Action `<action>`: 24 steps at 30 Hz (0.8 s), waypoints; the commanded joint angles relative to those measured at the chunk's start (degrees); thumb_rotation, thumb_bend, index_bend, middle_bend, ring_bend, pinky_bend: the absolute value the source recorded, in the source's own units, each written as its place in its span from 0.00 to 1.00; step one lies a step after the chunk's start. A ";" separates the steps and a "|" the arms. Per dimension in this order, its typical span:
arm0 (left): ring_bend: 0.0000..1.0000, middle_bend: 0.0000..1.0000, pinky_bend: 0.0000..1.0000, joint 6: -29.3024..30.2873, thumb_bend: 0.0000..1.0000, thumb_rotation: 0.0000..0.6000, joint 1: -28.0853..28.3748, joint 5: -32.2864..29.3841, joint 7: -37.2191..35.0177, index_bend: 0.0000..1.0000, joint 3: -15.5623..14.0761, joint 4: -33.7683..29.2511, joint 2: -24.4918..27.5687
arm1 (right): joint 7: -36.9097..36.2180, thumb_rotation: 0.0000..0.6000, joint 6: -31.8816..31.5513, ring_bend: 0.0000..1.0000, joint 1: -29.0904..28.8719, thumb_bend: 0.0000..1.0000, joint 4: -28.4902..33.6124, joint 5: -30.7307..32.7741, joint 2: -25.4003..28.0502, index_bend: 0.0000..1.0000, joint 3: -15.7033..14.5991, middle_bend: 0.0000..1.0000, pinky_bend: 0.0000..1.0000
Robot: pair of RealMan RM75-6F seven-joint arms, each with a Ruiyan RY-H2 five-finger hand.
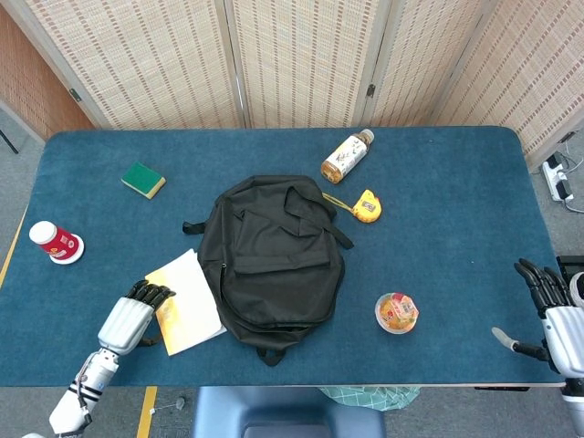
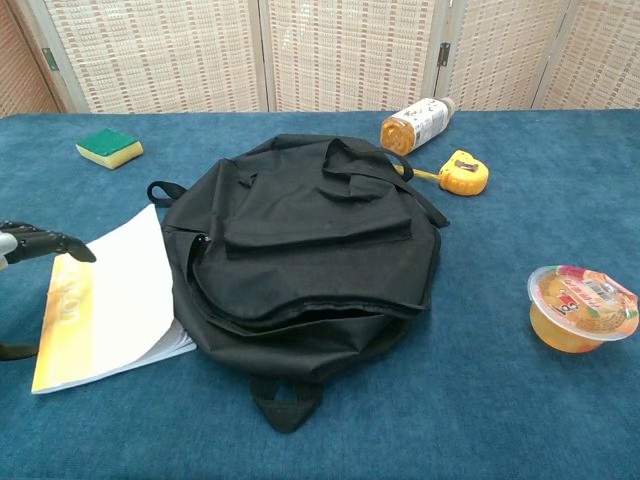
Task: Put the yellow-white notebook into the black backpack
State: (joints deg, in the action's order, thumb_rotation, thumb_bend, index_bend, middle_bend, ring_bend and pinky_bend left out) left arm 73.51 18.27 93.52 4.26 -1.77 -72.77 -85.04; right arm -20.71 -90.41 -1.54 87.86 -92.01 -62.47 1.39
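The yellow-white notebook (image 1: 187, 306) (image 2: 110, 300) lies tilted at the front left, its right edge tucked against the black backpack (image 1: 274, 265) (image 2: 300, 240). The backpack lies flat in the middle of the table, and its curved zipper line faces the notebook. My left hand (image 1: 132, 315) (image 2: 30, 243) grips the notebook's left edge, fingers over the yellow cover and the thumb lower down. My right hand (image 1: 552, 315) hangs open at the table's front right corner, far from both, and shows only in the head view.
A green sponge (image 1: 143, 179) (image 2: 108, 147) and a red cup (image 1: 55, 241) sit at the left. A bottle (image 1: 346, 156) (image 2: 413, 123) and a yellow tape measure (image 1: 366, 206) (image 2: 463, 172) lie behind the backpack. A jelly cup (image 1: 396, 312) (image 2: 582, 308) stands at its right.
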 commanded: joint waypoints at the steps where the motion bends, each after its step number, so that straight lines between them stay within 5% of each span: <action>1: 0.25 0.29 0.19 2.79 0.18 1.00 -1.01 2.10 -2.69 0.30 -1.59 2.37 0.79 | -0.08 1.00 0.18 0.09 -0.07 0.19 -0.10 0.12 -0.14 0.00 0.03 0.08 0.01; 11: 0.25 0.29 0.19 2.83 0.19 1.00 -0.56 3.06 -7.51 0.30 -2.63 11.31 -2.57 | 0.74 1.00 -0.16 0.09 -0.13 0.19 0.62 -0.47 -0.06 0.00 -0.05 0.08 0.01; 24: 0.25 0.29 0.19 1.00 0.17 1.00 0.85 2.29 -8.72 0.30 -2.44 14.36 -4.46 | 0.56 1.00 -0.69 0.09 0.44 0.19 0.50 -0.10 -0.14 0.00 -0.12 0.08 0.01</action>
State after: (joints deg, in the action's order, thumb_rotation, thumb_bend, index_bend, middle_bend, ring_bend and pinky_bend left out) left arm 75.02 18.85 96.03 -4.51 -4.25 -58.65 -89.30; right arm -20.15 -91.09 -1.10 88.38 -92.12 -62.60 1.26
